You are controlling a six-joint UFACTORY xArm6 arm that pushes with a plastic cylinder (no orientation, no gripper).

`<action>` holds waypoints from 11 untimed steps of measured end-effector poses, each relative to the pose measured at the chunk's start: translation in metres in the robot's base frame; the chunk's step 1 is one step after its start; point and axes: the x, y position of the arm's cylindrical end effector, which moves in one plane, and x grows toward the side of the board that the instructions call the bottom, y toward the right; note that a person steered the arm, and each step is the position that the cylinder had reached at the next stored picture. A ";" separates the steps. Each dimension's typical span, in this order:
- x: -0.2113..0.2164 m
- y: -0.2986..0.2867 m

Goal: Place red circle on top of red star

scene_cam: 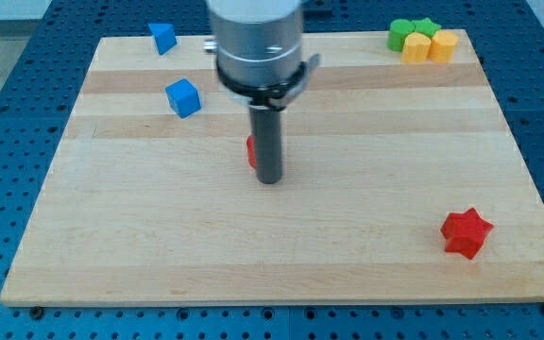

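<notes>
The red star (466,232) lies on the wooden board (159,255) near the view's lower right. The red circle (251,151) is mostly hidden behind my rod; only a red sliver shows at the rod's left side. My tip (269,179) rests on the board near the centre, right in front of that red block and seemingly touching it. The red star is far off to the view's right and lower than the tip.
A blue block (183,97) lies up and left of the tip, and another blue block (163,38) sits at the top edge. A cluster of green blocks (412,31) and yellow blocks (431,46) sits at the top right corner.
</notes>
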 end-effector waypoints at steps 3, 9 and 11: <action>-0.040 -0.096; 0.053 0.198; 0.040 0.135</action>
